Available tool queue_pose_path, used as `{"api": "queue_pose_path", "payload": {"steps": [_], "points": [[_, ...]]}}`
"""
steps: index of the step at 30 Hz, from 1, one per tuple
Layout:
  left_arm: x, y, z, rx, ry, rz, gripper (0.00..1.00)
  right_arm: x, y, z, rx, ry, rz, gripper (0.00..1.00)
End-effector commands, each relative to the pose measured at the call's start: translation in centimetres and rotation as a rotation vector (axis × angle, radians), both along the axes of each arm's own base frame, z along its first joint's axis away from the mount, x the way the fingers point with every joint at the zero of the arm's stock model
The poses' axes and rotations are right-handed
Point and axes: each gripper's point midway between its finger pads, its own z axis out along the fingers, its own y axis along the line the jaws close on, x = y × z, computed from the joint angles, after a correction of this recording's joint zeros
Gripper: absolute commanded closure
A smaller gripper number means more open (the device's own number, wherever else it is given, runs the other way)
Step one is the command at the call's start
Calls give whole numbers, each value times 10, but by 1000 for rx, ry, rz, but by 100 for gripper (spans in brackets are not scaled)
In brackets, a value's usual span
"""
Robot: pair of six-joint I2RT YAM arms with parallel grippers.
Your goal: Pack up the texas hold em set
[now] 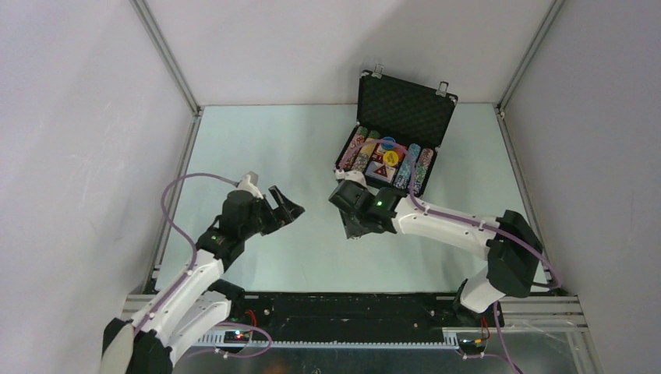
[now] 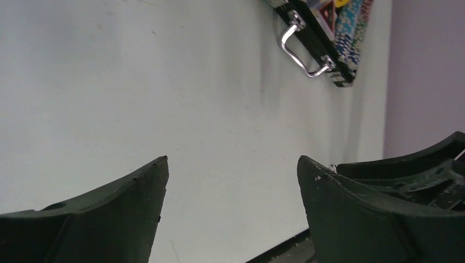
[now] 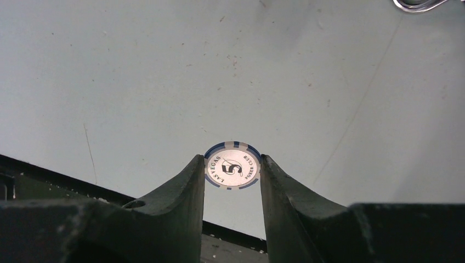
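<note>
The black briefcase [image 1: 405, 109] stands open at the back right of the table, its foam-lined lid upright. Rows of poker chips [image 1: 358, 149] fill its tray, along with a yellow disc [image 1: 387, 158], a blue disc [image 1: 390, 144] and a rectangular card pack with a triangle on it. In front of the case my right gripper [image 3: 232, 164] is shut on the edges of a blue-and-white poker chip [image 3: 232, 165] marked 5, held above the table. My left gripper [image 2: 233, 161] hangs open and empty over the table's left-middle [image 1: 290, 204]. The case's silver handle [image 2: 304, 49] shows in the left wrist view.
Grey walls with metal corner rails [image 1: 167, 54] enclose the pale green table [image 1: 265, 148] on three sides. A black rail [image 1: 343, 308] runs along the near edge by the arm bases.
</note>
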Motion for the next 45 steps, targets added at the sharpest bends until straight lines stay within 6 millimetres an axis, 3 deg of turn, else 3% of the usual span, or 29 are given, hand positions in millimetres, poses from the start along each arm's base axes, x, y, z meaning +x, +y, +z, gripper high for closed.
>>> {"api": "queue_pose_path", "payload": {"steps": [1, 5, 12, 16, 26, 32, 45], "points": [[11, -36, 23, -222, -57, -92, 9, 0, -12, 22, 14, -20, 65, 60], [13, -52, 26, -299, -54, -150, 10, -2, -9, 34, 59, -22, 133, 60], [7, -77, 40, -428, -30, -270, 11, -5, 9, 39, 109, -34, 251, 60], [3, -88, 33, -449, 8, -319, 16, -4, 16, 44, 120, -54, 293, 59], [-1, -86, 30, -439, -6, -322, 17, 30, -23, 40, 91, -61, 67, 57], [-4, -86, 27, -436, -1, -332, 16, 44, -30, 48, 137, -88, -32, 55], [-10, -87, 31, -435, -15, -363, 13, 62, -46, 46, 150, -89, -191, 47]]}}
